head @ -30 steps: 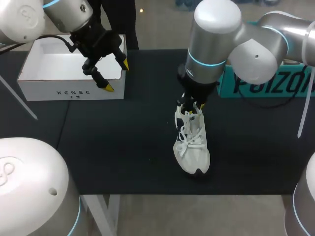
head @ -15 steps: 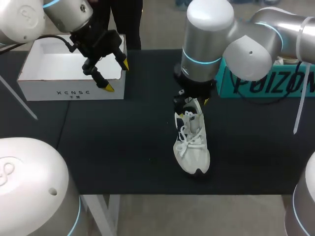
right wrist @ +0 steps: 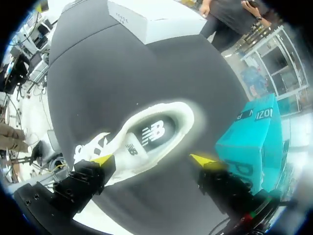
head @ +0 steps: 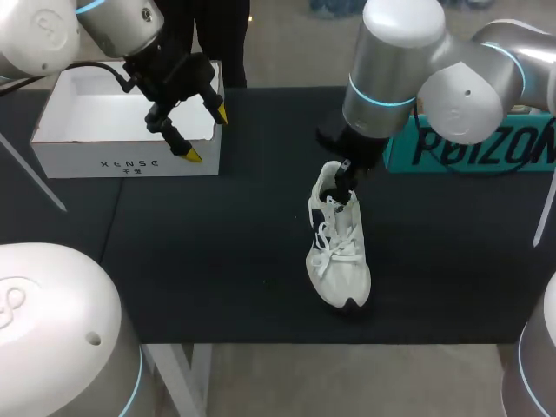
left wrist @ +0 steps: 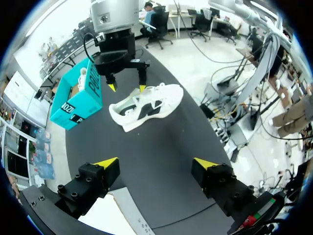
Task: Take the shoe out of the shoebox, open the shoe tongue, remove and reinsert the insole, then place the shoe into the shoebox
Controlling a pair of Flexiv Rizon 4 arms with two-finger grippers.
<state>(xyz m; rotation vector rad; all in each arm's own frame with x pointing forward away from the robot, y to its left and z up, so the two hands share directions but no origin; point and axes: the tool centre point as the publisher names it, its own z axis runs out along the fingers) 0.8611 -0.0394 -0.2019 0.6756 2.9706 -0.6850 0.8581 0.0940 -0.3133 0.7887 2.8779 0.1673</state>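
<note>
At left, the left gripper [head: 207, 135] hangs released over the white shoebox [head: 122, 162]. At centre, the shoe [head: 340, 261] sits on the tabletop [head: 217, 252]. The right gripper [right wrist: 152, 159] is spread above its heel, and should probably pinch only the insole [right wrist: 152, 133] edge, not the collar.

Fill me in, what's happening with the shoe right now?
The shoe is out of the white shoebox and sits sole down on the black table. The right gripper hangs just over the shoe's heel opening, jaws open and gripping nothing. The insole lies inside the shoe. The left gripper hovers at the shoebox's near corner, jaws open and empty.
</note>
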